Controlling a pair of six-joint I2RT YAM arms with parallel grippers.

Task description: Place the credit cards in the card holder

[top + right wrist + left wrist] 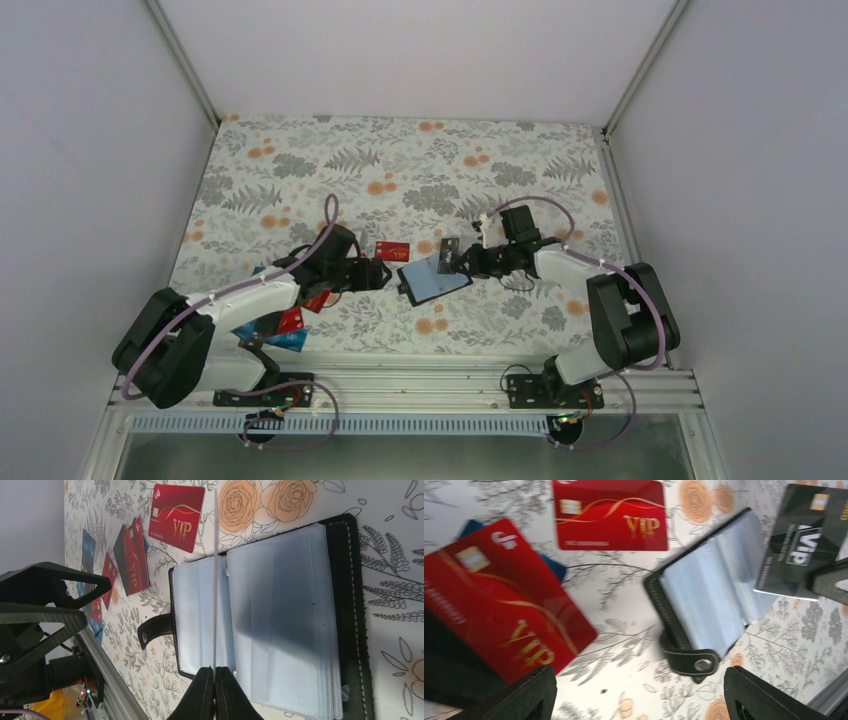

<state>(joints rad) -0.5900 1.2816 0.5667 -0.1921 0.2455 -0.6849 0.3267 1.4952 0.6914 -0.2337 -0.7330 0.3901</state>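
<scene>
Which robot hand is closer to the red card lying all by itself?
Left. The left gripper sits close beside that red card, open. The right gripper is farther, over the wallet, pinching a black card.

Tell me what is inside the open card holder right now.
The card holder shows only clear, empty-looking sleeves. The black card in the right end effector stands edge-on over them. Lower sleeves are covered.

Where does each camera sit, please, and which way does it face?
Top external: above and behind, looking down on the table; left arm, right arm show.
Left wrist: looks down past the open left end effector at the card holder.
Right wrist: looks along the shut right end effector, pinching a black card edge-on.
Both wrist views share the red VIP card.
</scene>
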